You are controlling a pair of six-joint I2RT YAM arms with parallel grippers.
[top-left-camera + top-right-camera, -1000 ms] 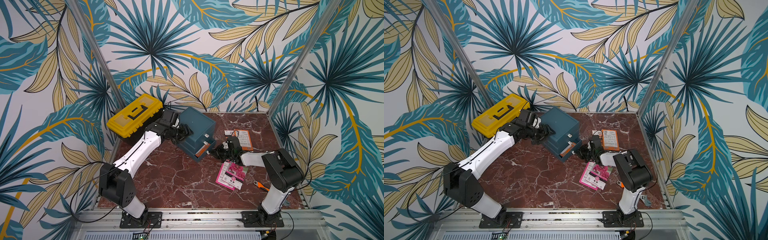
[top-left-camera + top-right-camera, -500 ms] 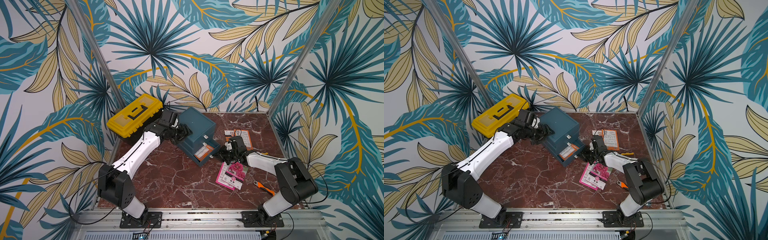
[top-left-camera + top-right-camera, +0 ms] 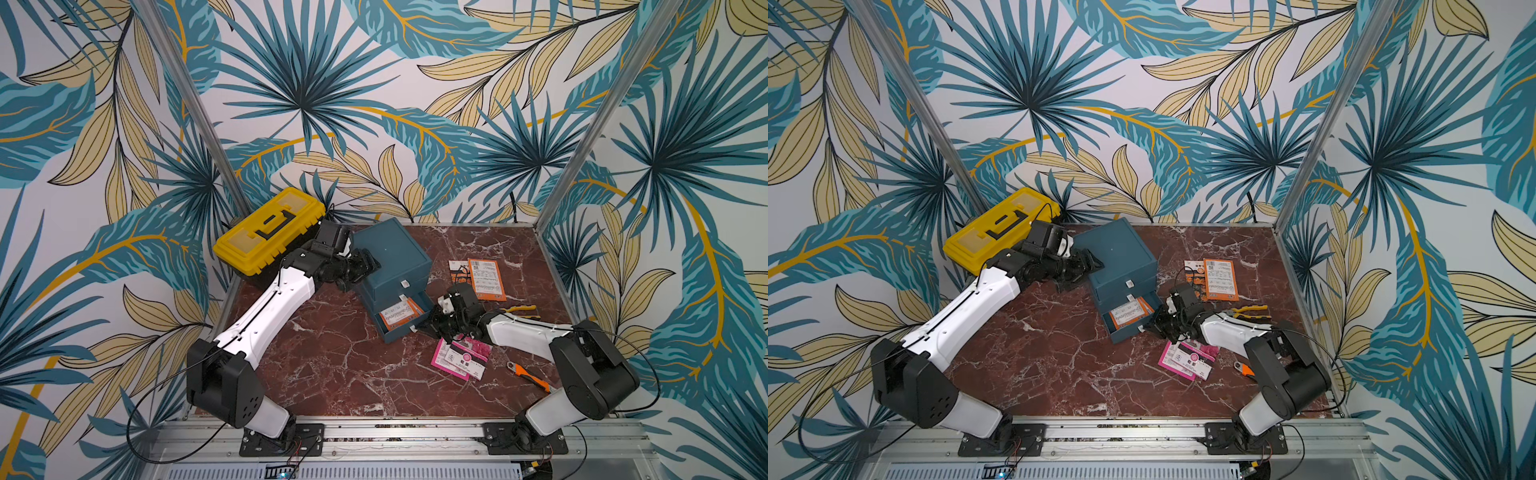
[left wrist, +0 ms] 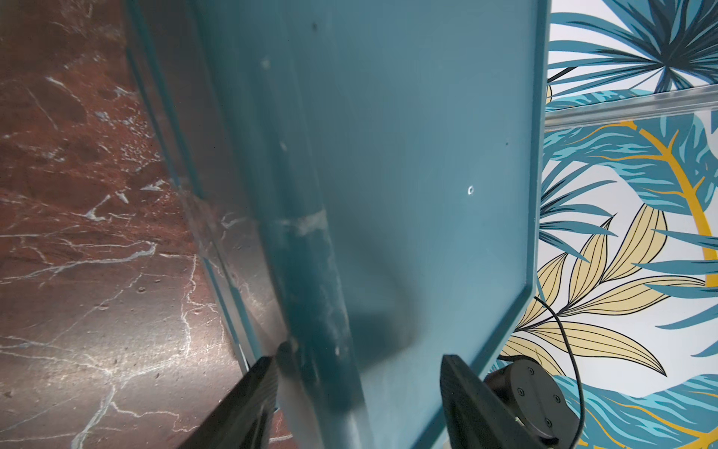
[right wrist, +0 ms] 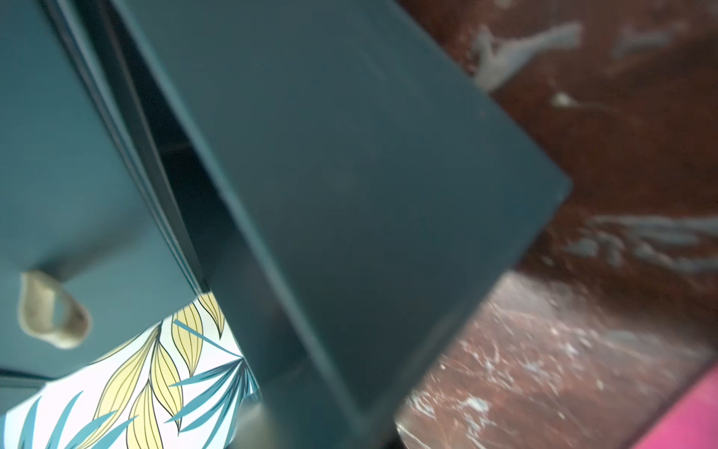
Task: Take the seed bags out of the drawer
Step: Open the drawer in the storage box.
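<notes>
Left wrist view: left tool (image 4: pixel 355 363) straddles cabinet (image 4: pixel 388 155) corner, jaws parted.

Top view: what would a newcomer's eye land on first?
Likely the bright yellow toolbox at the back left corner. Next, the teal drawer cabinet mid-table, its lower drawer open with an orange seed bag inside, and the magenta seed bags on the table beside it.

toolbox (image 3: pixel 270 228) left-behind drawer unit (image 3: pixel 390 253) | seed bag (image 3: pixel 400 312) in open lower drawer (image 3: pixel 405 331) | rear seed bags (image 3: pixel 486 278) on table (image 3: pixel 332 374), right of unit | front seed bags (image 3: pixel 459 359) right-front of drawer | wrench (image 3: pixel 534 376) right of these
</notes>
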